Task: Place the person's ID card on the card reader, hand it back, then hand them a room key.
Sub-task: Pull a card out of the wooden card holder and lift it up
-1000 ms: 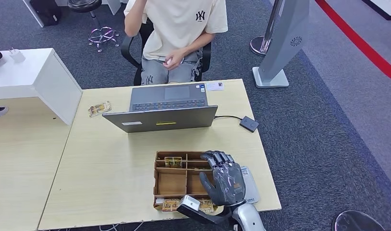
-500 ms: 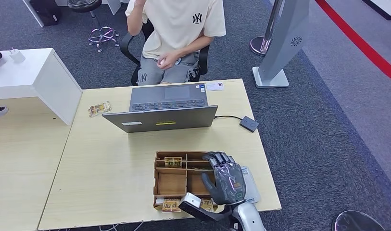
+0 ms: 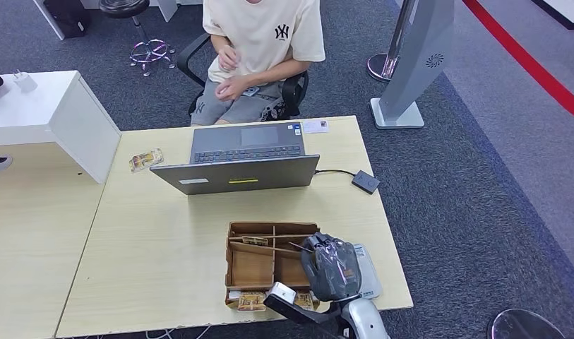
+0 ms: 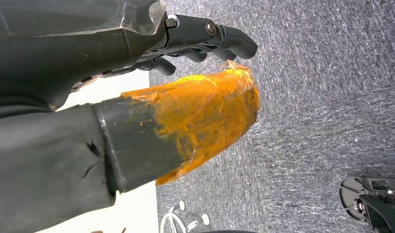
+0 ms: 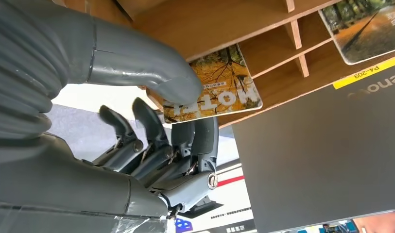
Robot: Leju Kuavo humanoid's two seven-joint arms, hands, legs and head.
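Room key card [image 5: 212,90] with an autumn-tree print sits pinched between the thick grey thumb [image 5: 151,73] and the darker fingers [image 5: 205,136] of the robot's right hand [image 5: 178,104], seen in the right wrist view against the wooden organiser [image 5: 224,24]. From the head view, that right hand [image 3: 331,267] covers the organiser's [image 3: 252,268] right-side compartments on the light wooden desk [image 3: 164,240], its back to the camera, so the card in its grasp is hidden there. More printed cards lie in the tray: one in a far compartment [image 3: 254,241], others along the near edge [image 3: 250,301], partly cut off by the robot's wrist. A white reader pad [image 3: 367,272] lies just beside the organiser, largely covered by the hand. An open laptop [image 3: 243,161] stands farther along the desk, a small black device [image 3: 366,182] cabled to it on the right. A small white card [image 3: 315,126] rests at the far edge; its print is too small to read. A seated person [image 3: 259,49] in a cream T-shirt faces the desk, head out of frame. The left hand [image 4: 205,39] hangs over grey carpet, dark fingers curled loosely with nothing visible in them; whether they are fully closed is unclear behind its orange-taped thumb [image 4: 205,116].
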